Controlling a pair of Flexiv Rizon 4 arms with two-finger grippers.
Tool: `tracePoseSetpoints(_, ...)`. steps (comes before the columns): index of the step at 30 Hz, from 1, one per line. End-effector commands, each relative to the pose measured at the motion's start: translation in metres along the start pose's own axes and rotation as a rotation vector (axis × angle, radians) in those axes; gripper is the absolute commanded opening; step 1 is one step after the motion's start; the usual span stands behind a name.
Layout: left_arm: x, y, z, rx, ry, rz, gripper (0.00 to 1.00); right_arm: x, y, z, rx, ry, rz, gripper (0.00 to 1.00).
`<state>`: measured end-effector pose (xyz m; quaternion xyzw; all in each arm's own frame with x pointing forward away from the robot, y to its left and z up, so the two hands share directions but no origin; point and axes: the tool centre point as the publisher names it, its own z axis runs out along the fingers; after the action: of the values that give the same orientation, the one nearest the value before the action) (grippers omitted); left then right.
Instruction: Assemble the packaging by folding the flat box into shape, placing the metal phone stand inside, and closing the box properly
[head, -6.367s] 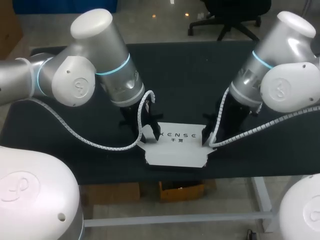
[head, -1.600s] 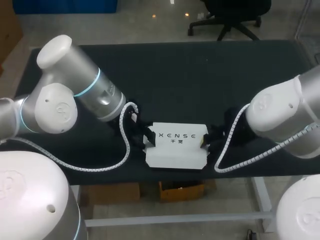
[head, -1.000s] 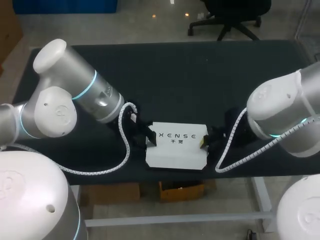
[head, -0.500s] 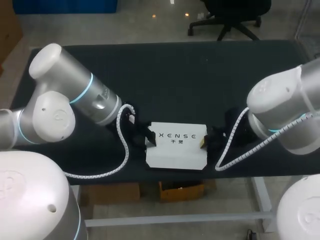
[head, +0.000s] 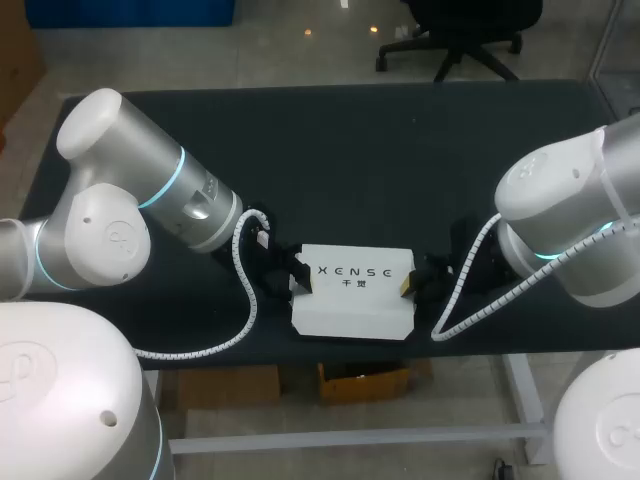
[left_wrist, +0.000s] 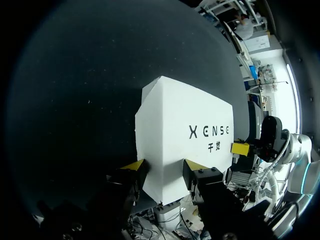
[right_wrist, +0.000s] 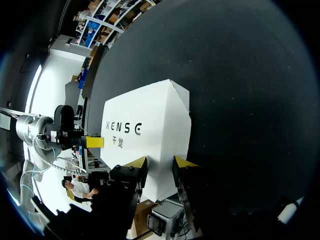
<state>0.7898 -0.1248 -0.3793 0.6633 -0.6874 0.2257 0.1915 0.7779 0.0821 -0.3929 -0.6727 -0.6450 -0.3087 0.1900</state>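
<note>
Smooth white cardboard box (head: 352, 300), rectangular w/ notched corners, is clamped at opp. ends by left gripper (left_wrist: 162, 166) & right gripper (right_wrist: 159, 163) on matte black table (head: 400, 150).

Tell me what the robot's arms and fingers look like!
The left arm and right arm are fat, round, silver-white tubes, each with a glowing blue ring. A white spiral cable curls along each. The black fingers have bright yellow tips.
</note>
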Motion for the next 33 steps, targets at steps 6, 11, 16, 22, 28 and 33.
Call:
tracePoseSetpoints(6, 0.0006, 0.0011, 0.002, 0.002, -0.001, 0.001, 0.49, -0.0026, -0.0006, 0.0018, 0.001, 0.037, -0.001, 0.32)
tracePoseSetpoints(11, -0.0002, 0.0008, 0.0038, 0.0, 0.007, 0.002, 0.49, -0.0032, 0.0001, 0.0016, 0.002, 0.046, -0.001, 0.25)
tracePoseSetpoints(16, -0.0005, 0.0008, 0.0046, -0.001, 0.016, 0.007, 0.49, -0.0038, 0.0018, 0.0022, 0.0, 0.054, -0.001, 0.3)
tracePoseSetpoints(22, -0.0008, 0.0008, 0.0046, -0.007, 0.022, 0.015, 0.51, -0.0035, 0.0, 0.0032, 0.003, 0.066, -0.008, 0.34)
tracePoseSetpoints(28, -0.0014, 0.0009, 0.0035, -0.001, 0.043, 0.021, 0.5, -0.0046, -0.002, 0.0035, 0.012, 0.105, -0.007, 0.34)
tracePoseSetpoints(33, -0.0008, 0.0015, 0.0034, -0.002, 0.066, 0.033, 0.49, -0.0042, -0.0025, 0.0022, 0.011, 0.149, -0.013, 0.33)
